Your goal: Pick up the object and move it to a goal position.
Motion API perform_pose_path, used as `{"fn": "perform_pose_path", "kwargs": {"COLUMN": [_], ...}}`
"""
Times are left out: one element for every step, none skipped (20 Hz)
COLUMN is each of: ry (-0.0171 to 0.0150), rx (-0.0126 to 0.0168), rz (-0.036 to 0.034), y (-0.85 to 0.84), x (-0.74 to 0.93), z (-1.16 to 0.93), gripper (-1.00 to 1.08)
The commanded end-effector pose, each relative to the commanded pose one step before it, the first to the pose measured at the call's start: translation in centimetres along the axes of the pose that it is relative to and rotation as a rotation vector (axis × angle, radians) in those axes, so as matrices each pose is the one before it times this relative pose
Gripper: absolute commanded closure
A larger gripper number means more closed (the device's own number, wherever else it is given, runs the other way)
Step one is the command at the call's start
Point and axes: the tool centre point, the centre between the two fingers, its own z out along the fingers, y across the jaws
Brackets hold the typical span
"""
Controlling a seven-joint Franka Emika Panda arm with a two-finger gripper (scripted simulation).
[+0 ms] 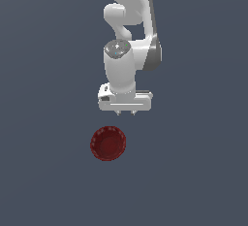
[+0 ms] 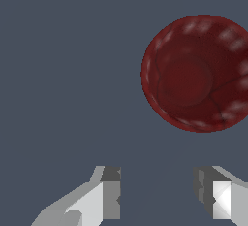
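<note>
The bowl (image 1: 108,143) sits upright on the flat grey table (image 1: 43,171), its dark red, ribbed rim showing as a full, unbroken circle in the exterior view. It lies below the white arm (image 1: 128,36) in that view and a little toward the exterior view's left of the end effector (image 1: 125,113), whose two short fingertips (image 1: 117,113) point down and are apart from the bowl, with a strip of bare table showing between them and the near edge of the rim. The end effector holds nothing: in the wrist view its two fingers (image 2: 112,193) stand spread wide with only grey surface showing between them, and the bowl (image 2: 196,73) lies off to one side of that gap rather than in line with it, cut off by the frame edge on one side. The inside of the bowl shows a smooth round floor and pale glints along the scalloped wall. Around the bowl the table runs plain and unmarked to every frame edge in the exterior view, so all sides of the rim stand exposed.
</note>
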Motion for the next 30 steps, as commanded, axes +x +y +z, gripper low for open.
{"fn": "perform_pose_path", "kwargs": {"ry": [0.01596, 0.00761, 0.00815, 0.00871, 0.00928, 0.00971, 0.00981, 0.00990, 0.00999, 0.01008, 0.01016, 0.01025, 0.01033, 0.01041, 0.01049, 0.01057, 0.01064, 0.01071, 0.01078, 0.01085, 0.01084, 0.01042, 0.00991, 0.00938, 0.00885, 0.00830, 0.00775, 0.00720, 0.00663, 0.00607], "rx": [0.03308, 0.01500, 0.01563, 0.01618, 0.01667, 0.01681, 0.01636, 0.01587, 0.01537, 0.01487, 0.01435, 0.01384, 0.01332, 0.01279, 0.01226, 0.01173, 0.01119, 0.01064, 0.01010, 0.00954, 0.00893, 0.00803, 0.00713, 0.00630, 0.00555, 0.00486, 0.00424, 0.00369, 0.00318, 0.00273], "rz": [0.04467, 0.02108, 0.02276, 0.02449, 0.02627, 0.02766, 0.02815, 0.02857, 0.02897, 0.02937, 0.02974, 0.03012, 0.03048, 0.03082, 0.03116, 0.03148, 0.03179, 0.03209, 0.03238, 0.03265, 0.03271, 0.03150, 0.03000, 0.02846, 0.02688, 0.02526, 0.02361, 0.02196, 0.02027, 0.01856], "y": [0.293, 0.145, 0.169, 0.196, 0.225, 0.252, 0.273, 0.292, 0.310, 0.328, 0.346, 0.363, 0.380, 0.396, 0.412, 0.427, 0.442, 0.456, 0.470, 0.483, 0.493, 0.482, 0.465, 0.447, 0.427, 0.405, 0.381, 0.357, 0.332, 0.306], "x": [0.317, 0.152, 0.163, 0.174, 0.186, 0.195, 0.199, 0.203, 0.207, 0.211, 0.216, 0.221, 0.227, 0.233, 0.239, 0.245, 0.251, 0.258, 0.265, 0.272, 0.278, 0.273, 0.265, 0.255, 0.245, 0.234, 0.221, 0.209, 0.195, 0.181], "z": [0.564, 0.247, 0.255, 0.263, 0.269, 0.270, 0.260, 0.250, 0.240, 0.231, 0.221, 0.212, 0.202, 0.193, 0.184, 0.175, 0.166, 0.157, 0.149, 0.141, 0.132, 0.120, 0.107, 0.096, 0.085, 0.076, 0.068, 0.060, 0.053, 0.047], "gripper": [-0.20, -0.20, -0.20, -0.20, -0.20, -0.20, -0.20, -0.20, -0.20, -0.20, -0.20, -0.20, -0.20, -0.20, -0.20, -0.20, -0.20, -0.20, -0.20, -0.20, -0.20, -0.20, -0.20, -0.20, -0.20, -0.20, -0.20, -0.20, -0.20, -0.20]}}
